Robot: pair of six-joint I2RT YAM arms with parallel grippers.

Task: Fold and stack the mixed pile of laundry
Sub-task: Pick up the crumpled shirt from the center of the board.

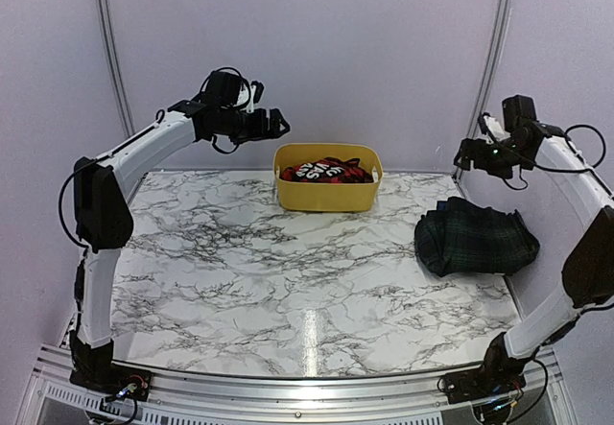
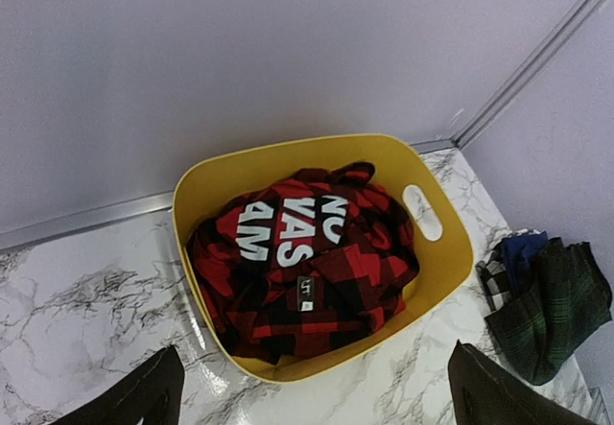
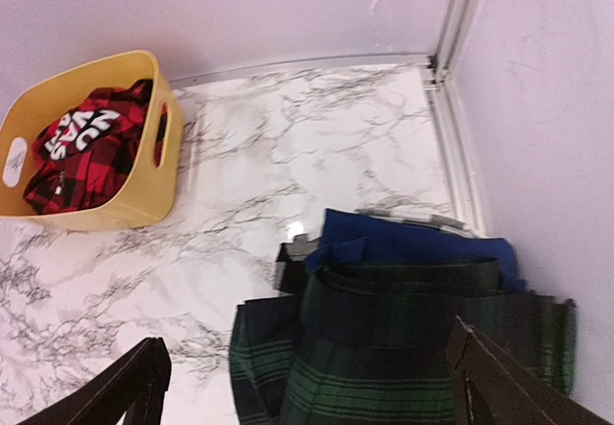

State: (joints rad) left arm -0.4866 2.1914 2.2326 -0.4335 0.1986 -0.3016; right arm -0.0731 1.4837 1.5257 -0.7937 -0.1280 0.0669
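Note:
A red-and-black checked garment (image 2: pixel 302 252) with white lettering and a small label lies bunched in the yellow tub (image 1: pixel 327 195); it also shows in the top view (image 1: pixel 326 171) and the right wrist view (image 3: pixel 82 152). A dark green-navy tartan garment (image 1: pixel 476 237) lies folded at the table's right, on top of a plain navy blue one (image 3: pixel 413 243). My left gripper (image 1: pixel 276 125) hovers open and empty, above and left of the tub. My right gripper (image 1: pixel 466 156) hovers open and empty above the folded stack.
The marble table (image 1: pixel 288 271) is boxed in by pale walls at the back and both sides. The tub stands against the back wall at centre. A grey-checked cloth edge (image 3: pixel 297 257) pokes out under the stack.

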